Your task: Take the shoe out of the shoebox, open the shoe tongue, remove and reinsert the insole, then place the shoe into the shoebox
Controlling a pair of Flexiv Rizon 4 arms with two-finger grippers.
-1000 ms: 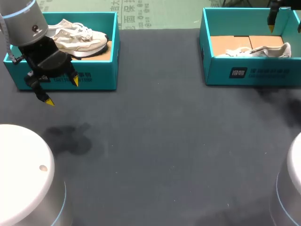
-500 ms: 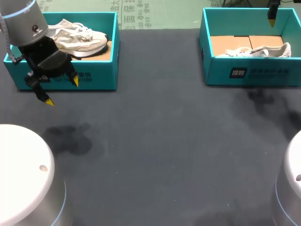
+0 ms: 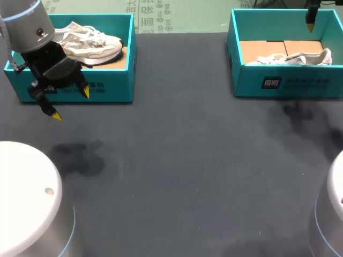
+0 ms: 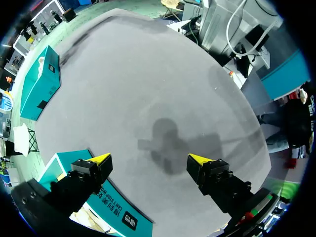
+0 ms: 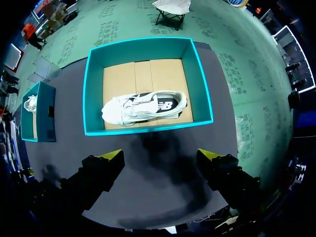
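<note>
Two teal shoeboxes stand at the table's far side. The right shoebox (image 3: 300, 83) holds a white shoe (image 3: 292, 58) standing upright on brown cardboard. High above this shoebox (image 5: 196, 79) and its shoe (image 5: 143, 106) my right gripper (image 5: 160, 154) hangs open and empty; in the head view only one yellow fingertip (image 3: 310, 25) of it shows. The left shoebox (image 3: 110, 88) holds another white shoe (image 3: 88, 42). My left gripper (image 3: 71, 103) hovers open just in front of that box, nothing between its fingers (image 4: 101, 158).
The dark table mat (image 3: 182, 160) spreads wide between and in front of the boxes. The arms' white bases (image 3: 27, 198) stand at the near left and near right corners. In the left wrist view the left box's wall (image 4: 106, 205) lies right beside my left gripper (image 4: 149, 159).
The right gripper has shifted slightly over the right box, and its shadow on the mat has moved a little left. The left arm has stayed still.
</note>
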